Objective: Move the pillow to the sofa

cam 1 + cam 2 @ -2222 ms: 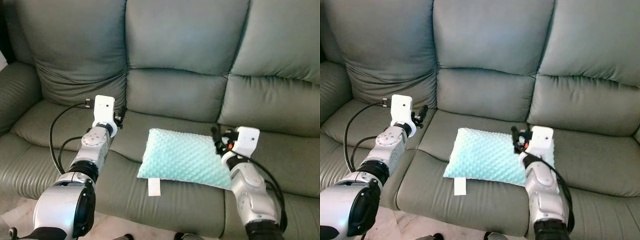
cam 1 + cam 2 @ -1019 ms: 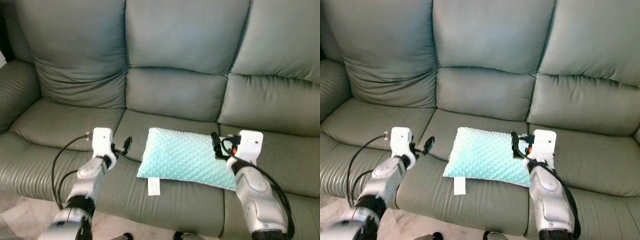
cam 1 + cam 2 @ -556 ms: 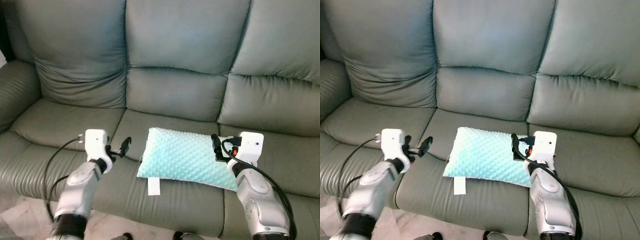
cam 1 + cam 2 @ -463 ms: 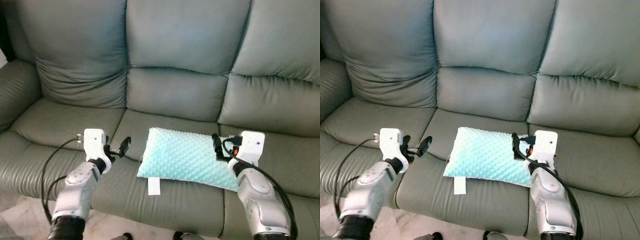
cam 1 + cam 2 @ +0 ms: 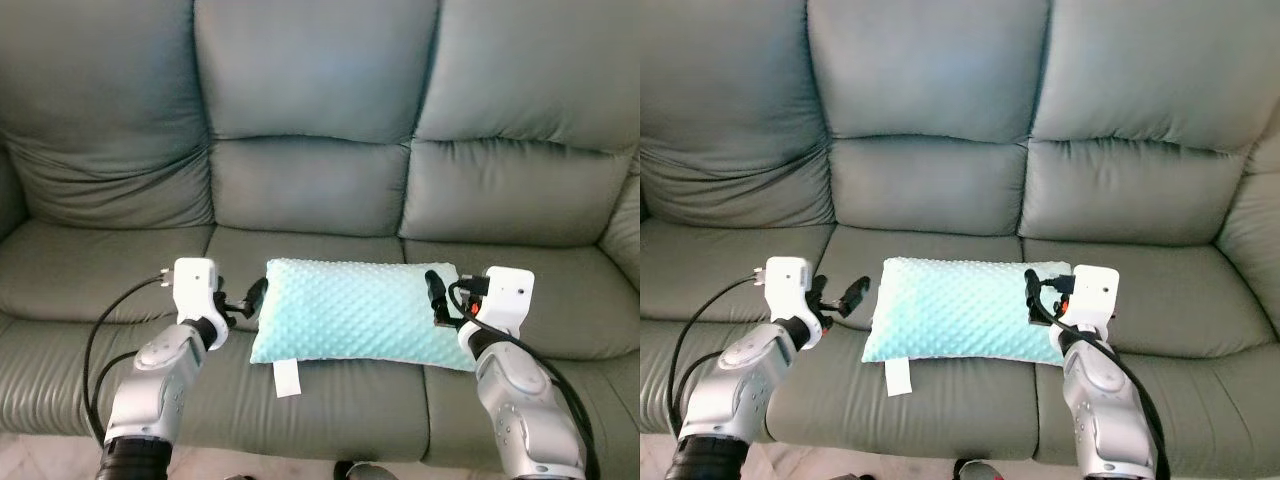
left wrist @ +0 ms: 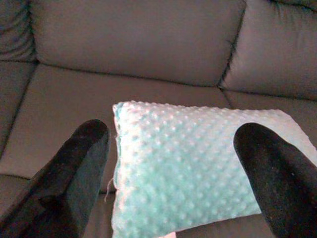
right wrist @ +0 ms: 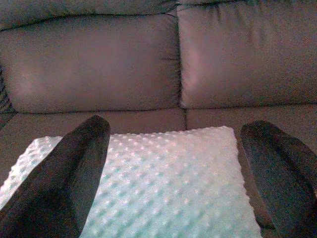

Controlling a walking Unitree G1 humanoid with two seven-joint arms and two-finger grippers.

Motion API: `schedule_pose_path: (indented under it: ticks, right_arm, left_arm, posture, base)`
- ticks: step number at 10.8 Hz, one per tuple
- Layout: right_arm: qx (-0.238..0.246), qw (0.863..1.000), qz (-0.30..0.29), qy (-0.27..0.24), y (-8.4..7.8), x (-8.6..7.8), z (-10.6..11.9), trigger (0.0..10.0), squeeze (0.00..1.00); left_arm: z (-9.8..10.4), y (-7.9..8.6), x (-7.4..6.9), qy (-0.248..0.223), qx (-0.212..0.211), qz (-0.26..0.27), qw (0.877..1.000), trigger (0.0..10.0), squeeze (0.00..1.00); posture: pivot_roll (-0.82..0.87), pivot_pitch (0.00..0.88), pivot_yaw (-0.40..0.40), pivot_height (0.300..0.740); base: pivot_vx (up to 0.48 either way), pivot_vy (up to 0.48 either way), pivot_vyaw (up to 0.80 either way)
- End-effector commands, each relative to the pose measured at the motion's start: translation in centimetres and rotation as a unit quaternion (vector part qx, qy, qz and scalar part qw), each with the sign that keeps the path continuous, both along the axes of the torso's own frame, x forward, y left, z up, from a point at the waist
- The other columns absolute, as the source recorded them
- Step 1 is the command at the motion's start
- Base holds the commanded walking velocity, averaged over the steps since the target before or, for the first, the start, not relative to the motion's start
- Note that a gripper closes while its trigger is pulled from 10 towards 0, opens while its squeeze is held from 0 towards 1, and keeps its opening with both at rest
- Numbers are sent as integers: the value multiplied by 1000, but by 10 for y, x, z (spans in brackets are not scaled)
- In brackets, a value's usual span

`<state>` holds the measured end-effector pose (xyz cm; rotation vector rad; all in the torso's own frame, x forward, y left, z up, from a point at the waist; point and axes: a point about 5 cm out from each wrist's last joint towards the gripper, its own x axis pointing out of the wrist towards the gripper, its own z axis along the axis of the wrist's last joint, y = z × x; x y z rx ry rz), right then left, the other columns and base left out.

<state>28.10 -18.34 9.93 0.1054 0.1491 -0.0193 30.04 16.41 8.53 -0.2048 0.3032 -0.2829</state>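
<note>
Mint dimpled fabric pillow (image 5: pixel 355 312) lies flat on middle seat of grey-green leather sofa (image 5: pixel 310 190); task appears met. Left gripper (image 5: pixel 243 299) just beside pillow's left edge, fingers spread, empty. Right gripper (image 5: pixel 437 297) over right end, fingers apart, empty. Advice: withdraw both arms straight back, avoid snagging white tag (image 5: pixel 287 379).

Sofa (image 5: pixel 310 190): grey-green leather-like upholstery, smooth, soft satin sheen, creased at the seams. Pillow (image 5: pixel 350 310) on the sofa's middle seat: mint plush cloth, matt, raised-dot texture (white fabric tag (image 5: pixel 287 379) at its front edge). Arm (image 5: pixel 160 375) left of the pillow: silver, semi-gloss shell, white matt plastic wrist housing.
</note>
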Motion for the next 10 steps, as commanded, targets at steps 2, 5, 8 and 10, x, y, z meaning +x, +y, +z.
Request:
schedule_pose_path:
  ticks: [2, 5, 8, 10]
  right_arm:
    - [2, 1000, 6, -6, 1, 2, 5, 10000, 0]
    - [3, 1000, 9, -1, 3, 1, 3, 10000, 0]
    - [4, 1000, 9, 1, 3, 2, 3, 10000, 0]
    - [-3, 1000, 2, 29, 1, 1, -5, 10000, 0]
  left_arm:
    - [4, 9, 3, 2, 6, 11, 1000, 10000, 0]
    - [9, 6, 3, 0, -6, -1, 1000, 10000, 0]
    - [7, -2, 1, 15, -11, -27, 999, 10000, 0]
    - [0, -7, 3, 26, 28, -52, 998, 10000, 0]
  posture:
    - [-195, 138, 3, 740]
    - [-195, 141, 1, 740]
    - [-195, 143, 0, 740]
    - [-194, 146, -1, 740]
  base:
    - [0, 0, 0]
    - [0, 0, 0]
    - [0, 0, 0]
    - [0, 0, 0]
